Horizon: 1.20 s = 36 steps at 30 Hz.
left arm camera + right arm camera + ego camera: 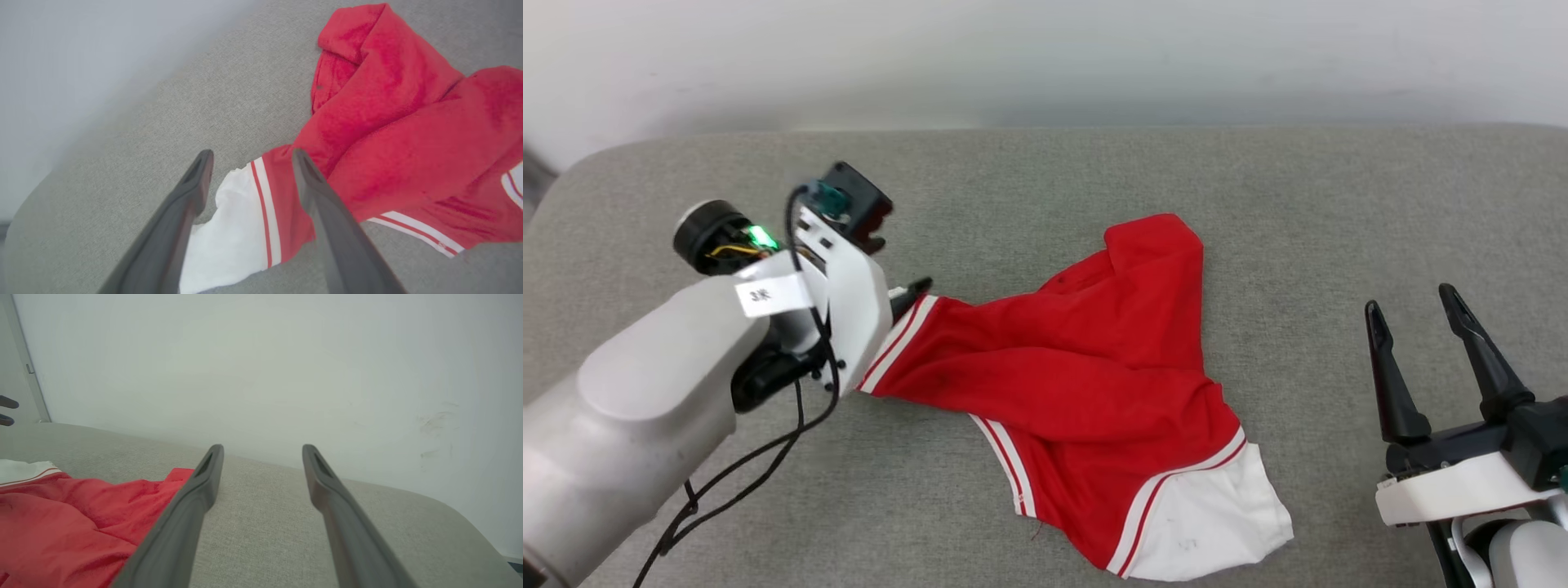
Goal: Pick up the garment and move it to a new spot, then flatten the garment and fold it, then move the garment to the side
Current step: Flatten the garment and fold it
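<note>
The garment (1078, 359), a single red jersey with white sleeves and striped trim, lies crumpled and twisted near the middle of the grey tabletop (1045, 171), not yet flat. By the look of it the moving step is over and the flattening is in hand. The left gripper (251, 155) hovers above the garment's left end with its fingers spread; one white sleeve (229, 237) lies loose between them on the tabletop, pinched by neither. The right gripper (1409, 298) hovers well apart from the cloth at the right, fingers spread too and holding nothing. The second white sleeve (1217, 514) lies at the near right edge of the heap, with the red body bunched in thick folds between the two sleeves. The next move probably calls for each gripper to take hold of an edge or sleeve and draw the cloth outward, so the folds pull out before any folding. Counted: one garment, two sleeves showing, two grippers.
</note>
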Available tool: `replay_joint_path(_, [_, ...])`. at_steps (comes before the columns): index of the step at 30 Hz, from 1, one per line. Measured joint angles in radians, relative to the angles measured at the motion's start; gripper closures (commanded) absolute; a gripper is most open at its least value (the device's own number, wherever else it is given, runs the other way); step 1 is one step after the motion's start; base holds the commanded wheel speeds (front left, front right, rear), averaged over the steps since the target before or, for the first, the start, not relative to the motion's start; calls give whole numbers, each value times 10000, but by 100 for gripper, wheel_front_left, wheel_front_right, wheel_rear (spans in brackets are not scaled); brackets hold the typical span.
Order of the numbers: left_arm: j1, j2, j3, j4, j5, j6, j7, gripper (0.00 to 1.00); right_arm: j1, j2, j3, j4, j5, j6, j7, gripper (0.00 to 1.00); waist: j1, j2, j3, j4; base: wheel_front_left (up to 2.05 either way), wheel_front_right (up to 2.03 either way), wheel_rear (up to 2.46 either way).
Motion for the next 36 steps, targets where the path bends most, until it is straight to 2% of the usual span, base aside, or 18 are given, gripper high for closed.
replay_joint_path(4, [84,324,-274,-1409,-527,-13,1158,0,1,0,21,-42,2,0,0,0,-1,0,-88,103,0,0,0])
replay_joint_path(12, [503,345,-811,-3066,-1164,-31,3430,0,-234,-50,109,-105,59,0,0,0,0,0,184,-36,0,0,0])
replay_joint_path(22, [897,-364,-1037,-2694,-1057,-46,4725,0,-847,-33,343,-153,61,0,0,0,0,0,923,-571,0,0,0])
replay_joint_path(27, [979,-529,-1041,-2366,-880,-46,4986,0,-1054,12,326,-163,59,0,0,0,0,0,1345,-856,0,0,0])
replay_joint_path(32, [1187,-539,-809,-2644,-357,-42,6067,0,-1140,48,311,-134,56,0,0,0,0,0,1621,-1009,0,0,0])
replay_joint_path(33, [1224,-527,-790,-2713,-255,-42,6144,45,-1175,52,309,-128,56,0,0,0,0,0,1642,-1023,0,0,0])
replay_joint_path(34, [1261,-514,-775,-2757,-213,-27,6163,100,-1199,65,295,-109,50,0,0,0,0,0,1646,-1026,0,0,0])
replay_joint_path(36, [1338,-502,-773,-2777,-221,-13,6128,100,-1214,100,272,-73,42,0,0,0,0,0,1603,-994,0,0,0])
